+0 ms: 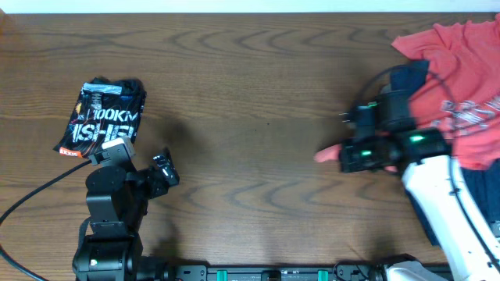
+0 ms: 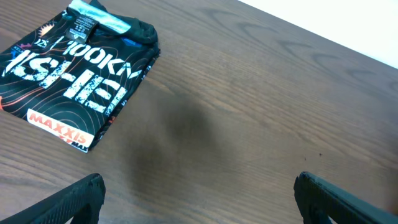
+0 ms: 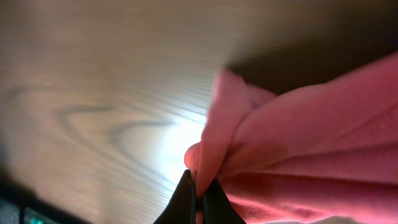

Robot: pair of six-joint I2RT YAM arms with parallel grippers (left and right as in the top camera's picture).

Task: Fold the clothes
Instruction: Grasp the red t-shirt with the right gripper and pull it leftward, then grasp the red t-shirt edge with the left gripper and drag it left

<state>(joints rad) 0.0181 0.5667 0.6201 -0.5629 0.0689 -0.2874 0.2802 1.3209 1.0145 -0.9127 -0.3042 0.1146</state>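
The right pincer (image 3: 199,194) is shut tight on a fold of the coral-red T-shirt (image 3: 311,143), its two tips pressed together with cloth bunched between them. In the overhead view the right pincer (image 1: 334,154) sits toward the middle of the bench (image 1: 250,78), with a small tongue of the coral-red T-shirt (image 1: 461,78) poking out past it. The left pincer (image 2: 199,193) stands wide open and holds nothing, hovering over bare wood near the black T-shirt (image 2: 68,78).

By the look of it, the job is partly done. The black T-shirt (image 1: 103,119) lies as a compact folded packet at the left of the bench, lettering up. The coral-red one lies crumpled at the far right, partly over a navy blue T-shirt (image 1: 408,78), and neither is yet folded.

The coral-red shirt is drawn out from the far right corner down toward the pinched tip, so its long axis runs diagonally and its gripped end points left, toward the bench's centre.
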